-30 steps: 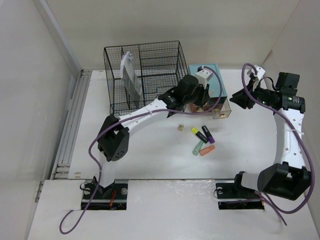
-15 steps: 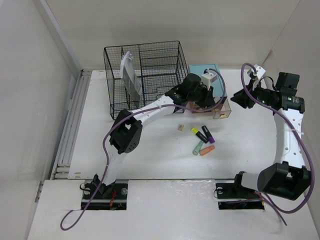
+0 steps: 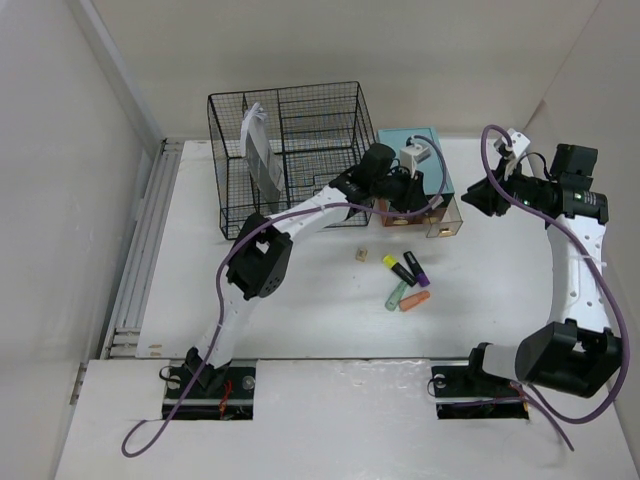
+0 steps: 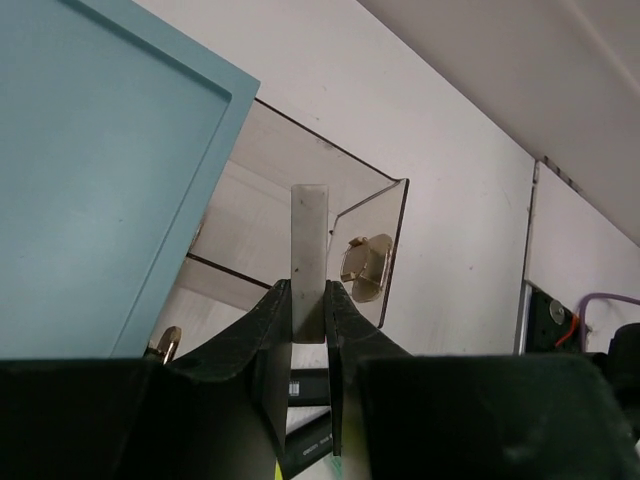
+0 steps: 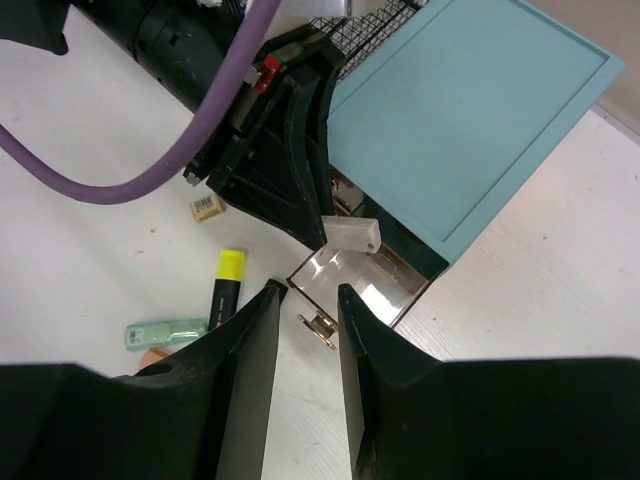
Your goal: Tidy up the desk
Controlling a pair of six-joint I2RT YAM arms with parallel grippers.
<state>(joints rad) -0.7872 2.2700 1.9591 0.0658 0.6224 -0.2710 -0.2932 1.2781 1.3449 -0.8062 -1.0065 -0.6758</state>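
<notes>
The desk (image 3: 300,310) is a white tabletop. My left gripper (image 3: 408,202) is shut on a small pale block (image 4: 309,255), holding it just above the open clear drawer (image 4: 372,215) of the teal drawer box (image 4: 90,170). In the right wrist view the block (image 5: 350,235) sticks out from the left fingers over the drawer (image 5: 355,285). My right gripper (image 5: 307,292) is open and empty, hovering to the right of the box in the top view (image 3: 480,197).
A black wire-mesh organizer (image 3: 290,140) with a paper in it stands at the back left. Yellow (image 3: 398,266), purple (image 3: 417,268), green (image 3: 396,295) and orange (image 3: 414,301) highlighters and a small tan block (image 3: 361,254) lie on the desk in front of the box.
My left arm's elbow has swung right and forward, and its gripper has shifted slightly right over the drawer with the block. The right arm has barely moved.
</notes>
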